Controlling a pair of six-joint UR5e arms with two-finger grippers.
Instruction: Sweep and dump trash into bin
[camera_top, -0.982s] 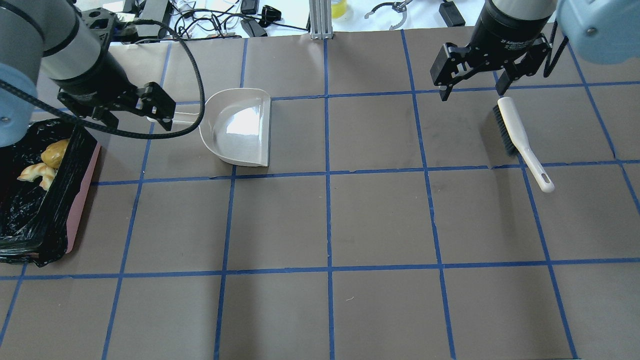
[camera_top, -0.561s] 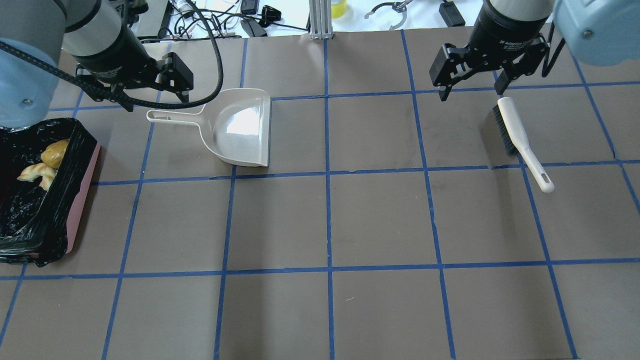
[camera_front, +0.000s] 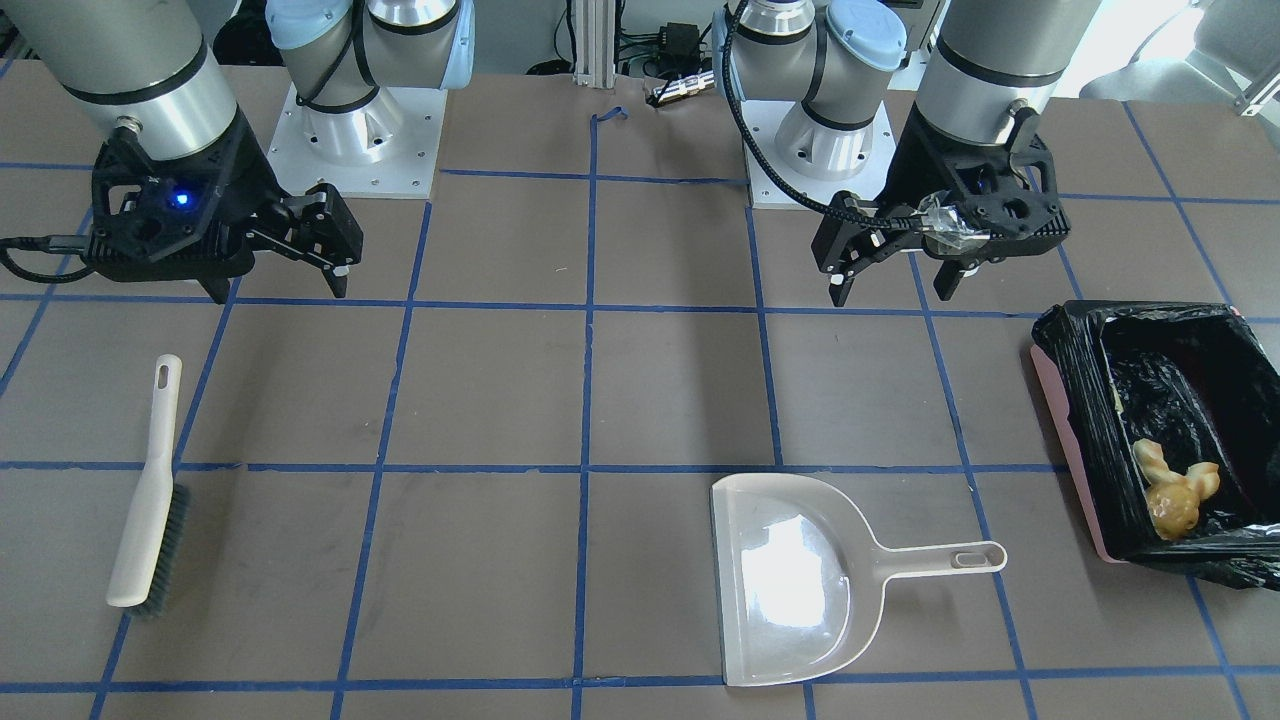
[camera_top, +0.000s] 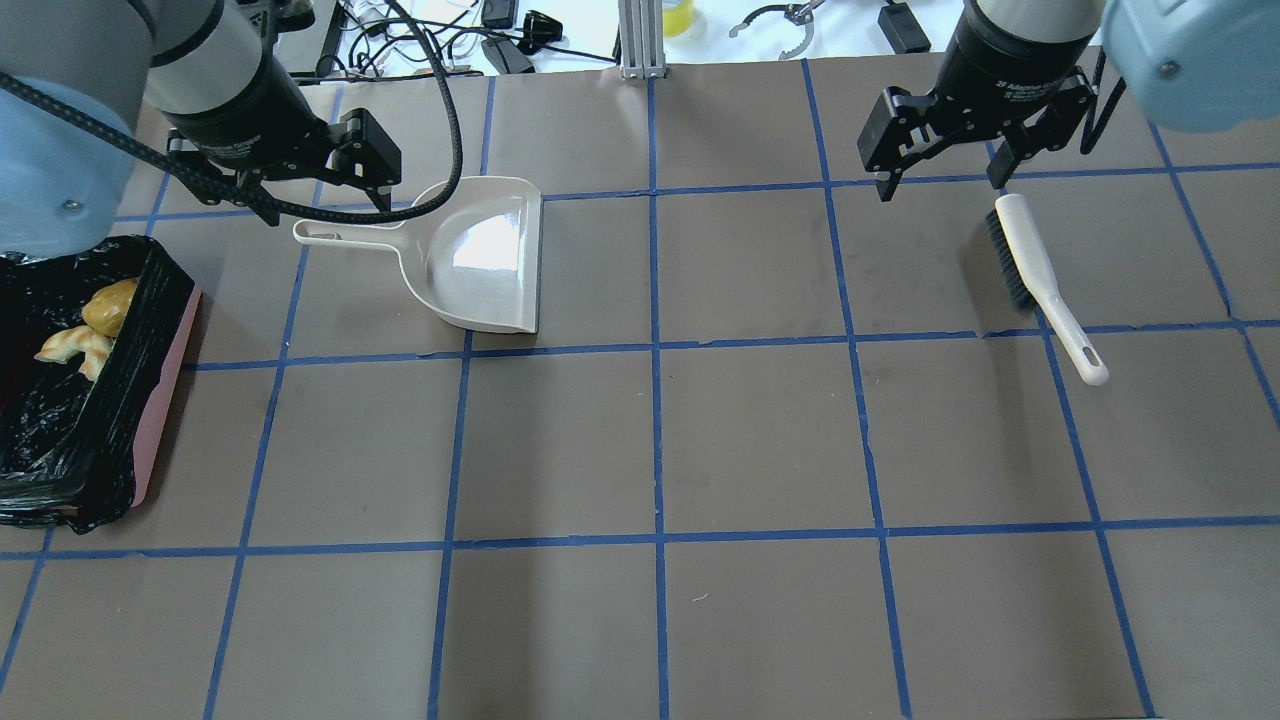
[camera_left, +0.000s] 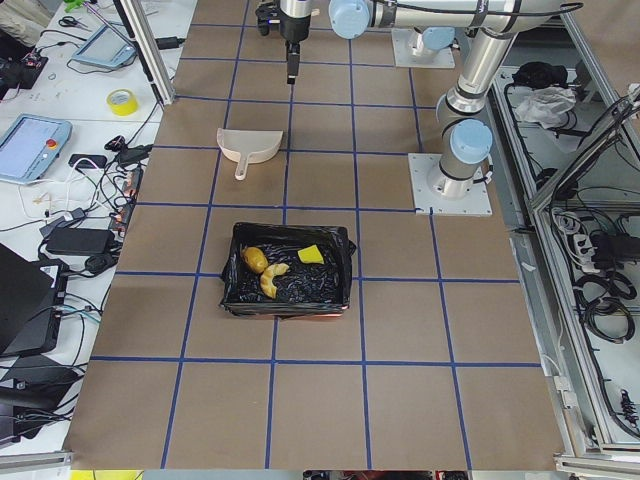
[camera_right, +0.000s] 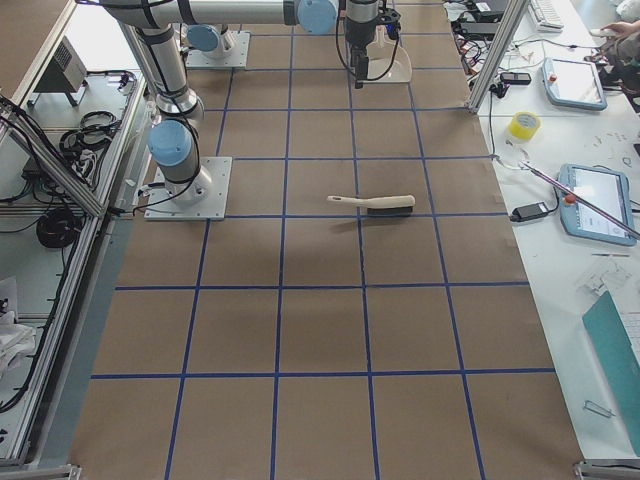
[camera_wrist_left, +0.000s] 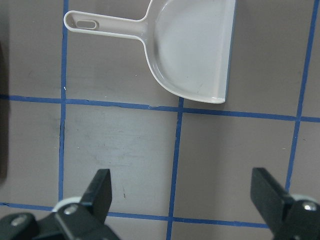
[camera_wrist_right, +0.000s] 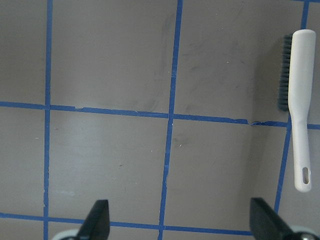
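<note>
The bin (camera_top: 165, 390) is pink with a black bag and stands at the table's left edge. It also shows in the front view (camera_front: 1065, 430). In it lie the tan lump (camera_top: 108, 305), the pale crescent (camera_top: 65, 345) and the yellow-green sponge (camera_left: 311, 254). My left gripper (camera_top: 325, 205) is open and empty, high above the table, on the near side of the empty beige dustpan (camera_top: 480, 255). My right gripper (camera_top: 942, 185) is open and empty, high above the table, to the near left of the beige brush (camera_top: 1040, 280), which lies flat on the table.
The dustpan (camera_front: 790, 580) and the brush (camera_front: 150, 490) both lie on the brown table with blue grid tape. Cables and tools lie beyond the far edge (camera_top: 500, 40). An aluminium post (camera_top: 640, 40) stands at the far middle.
My left gripper has moved toward the far edge and slightly right, leaving the handle uncovered. The right gripper has barely moved.
</note>
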